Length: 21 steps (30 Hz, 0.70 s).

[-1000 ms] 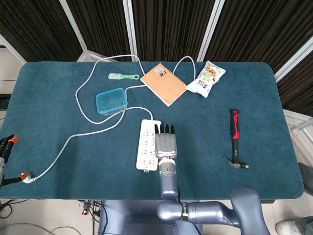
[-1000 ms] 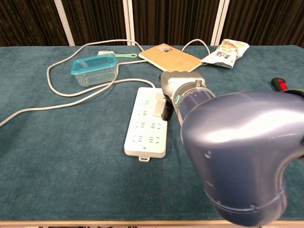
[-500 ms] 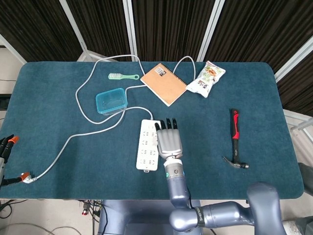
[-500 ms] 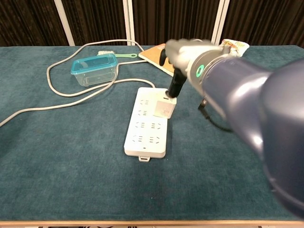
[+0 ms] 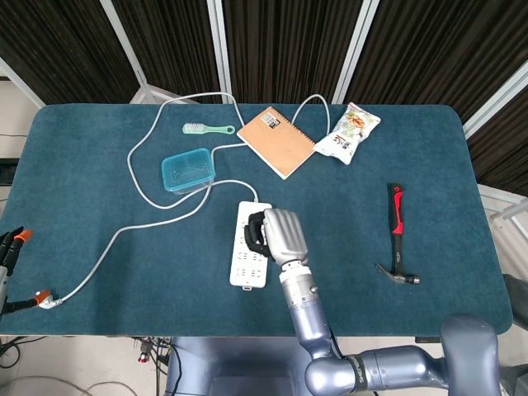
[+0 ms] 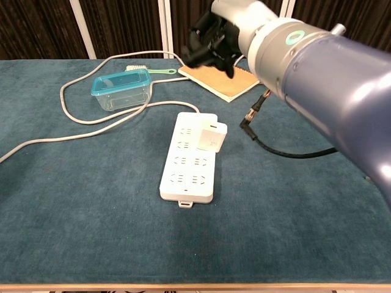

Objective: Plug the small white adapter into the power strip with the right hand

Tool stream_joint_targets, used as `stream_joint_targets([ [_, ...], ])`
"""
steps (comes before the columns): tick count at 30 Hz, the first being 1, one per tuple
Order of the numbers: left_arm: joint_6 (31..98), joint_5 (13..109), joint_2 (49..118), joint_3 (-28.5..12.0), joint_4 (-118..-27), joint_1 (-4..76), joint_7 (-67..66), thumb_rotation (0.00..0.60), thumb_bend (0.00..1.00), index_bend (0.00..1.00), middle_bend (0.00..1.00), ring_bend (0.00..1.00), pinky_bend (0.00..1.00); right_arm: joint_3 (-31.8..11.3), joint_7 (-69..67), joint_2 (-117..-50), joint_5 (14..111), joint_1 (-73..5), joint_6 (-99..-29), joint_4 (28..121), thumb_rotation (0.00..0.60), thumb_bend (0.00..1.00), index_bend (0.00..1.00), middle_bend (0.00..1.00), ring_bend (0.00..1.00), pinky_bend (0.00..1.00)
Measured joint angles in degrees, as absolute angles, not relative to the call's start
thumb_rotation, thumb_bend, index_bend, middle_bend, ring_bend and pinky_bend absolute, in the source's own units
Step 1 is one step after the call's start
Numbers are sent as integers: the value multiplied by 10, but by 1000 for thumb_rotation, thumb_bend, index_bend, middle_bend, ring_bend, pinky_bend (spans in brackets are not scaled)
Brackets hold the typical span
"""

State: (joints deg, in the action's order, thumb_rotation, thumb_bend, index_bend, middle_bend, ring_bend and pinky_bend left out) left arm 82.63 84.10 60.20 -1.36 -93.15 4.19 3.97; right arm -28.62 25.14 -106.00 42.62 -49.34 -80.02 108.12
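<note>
Dark curtains hang behind the blue tabletop (image 5: 99, 190), where we see the small white adapter (image 6: 211, 136) sitting on the power strip (image 6: 190, 156), apparently plugged in. Our right hand (image 6: 214, 36) hovers above it, fingers (image 6: 197, 46) curled in and holding nothing. We judge the plugging done; next we check the seating and pull clear.

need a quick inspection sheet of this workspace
surface: teal table
job's things: small white adapter sits on the power strip, free of the hand
clutter: notebook, snack bag, hammer, blue container, green brush
hands: right hand raised above the strip, fingers curled, holding nothing; left open at the table's left edge
cables: grey cord looping across the table
surroundings: dark curtains
</note>
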Motion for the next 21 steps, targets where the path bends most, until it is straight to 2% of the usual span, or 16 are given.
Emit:
stream_joint_targets([
  [4,826,840,602,-14,-932,42,38,600,2,0,0,0,0,-344,91,-1060,374,-468,-727,1107,600,635,853,865,825,788],
  [10,825,839,603,-14,-932,42,34,600,2,0,0,0,0,-424,-49,-1052,261,-444,-614,1118,600,636,852,865,825,788],
  [14,824,838,604,-14,-932,42,32,600,3,0,0,0,0,-442,-96,-1049,224,-438,-585,1099,600,637,853,865,825,787],
  [21,822,836,604,-14,-933,43,30,600,2,0,0,0,0,-436,-138,-1045,203,-430,-553,1064,600,637,853,865,825,788],
])
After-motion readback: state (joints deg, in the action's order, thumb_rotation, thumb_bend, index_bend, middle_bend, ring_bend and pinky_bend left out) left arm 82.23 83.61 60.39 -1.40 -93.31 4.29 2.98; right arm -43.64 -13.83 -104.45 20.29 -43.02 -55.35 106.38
